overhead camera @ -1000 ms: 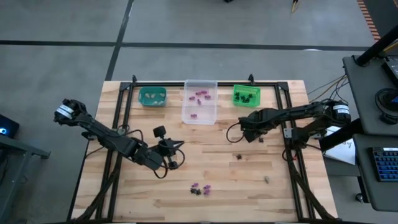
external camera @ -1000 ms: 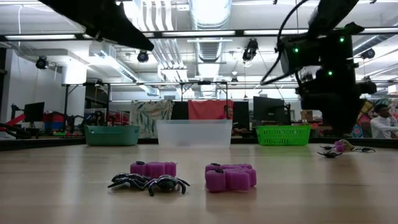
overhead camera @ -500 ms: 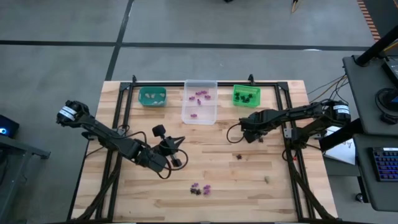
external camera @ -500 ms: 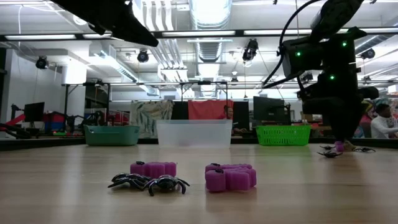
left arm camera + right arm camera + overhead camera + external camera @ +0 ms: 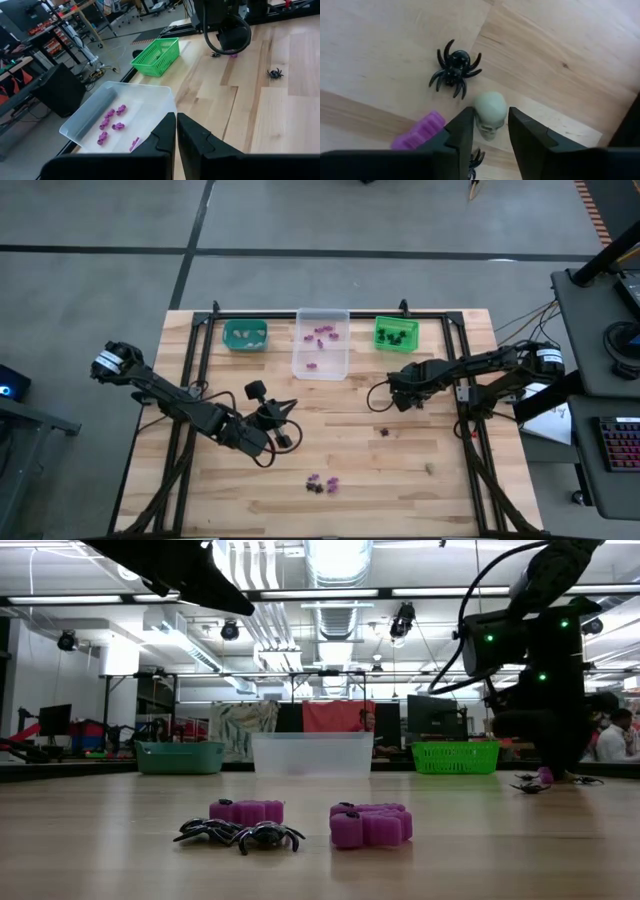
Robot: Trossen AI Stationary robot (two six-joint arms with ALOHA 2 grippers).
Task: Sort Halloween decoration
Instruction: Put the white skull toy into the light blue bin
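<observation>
Right hand [image 5: 485,131] is down at the counter [image 5: 460,490], right of centre, just in front of the green bin [image 5: 396,333]. Its two fingers [image 5: 461,135] bracket a pale beige skull [image 5: 489,114]; the skull sits between them, with the fingers close against its sides, but whether the grip has firmed up I cannot tell. Just beside the skull lie a black spider [image 5: 455,67] and a purple piece [image 5: 418,133], both loose on the wood. A second dark spider peeks out under the fingers, mostly hidden.

Left hand [image 5: 176,131] hangs over the counter left of centre, fingers pressed together, holding nothing. It faces the clear bin [image 5: 142,102], which has several purple pieces lying in it.

Along the far edge, from left to right: teal bin [image 5: 245,334] with pale bits inside, the clear bin, then the green bin with black ones.

Still loose on the counter: a small cluster near the front edge, two purple trinkets [image 5: 370,824] and two black spiders [image 5: 240,834] touching each other; a lone spider [image 5: 383,432] mid-counter; a small pale piece [image 5: 430,468] toward the right front.
</observation>
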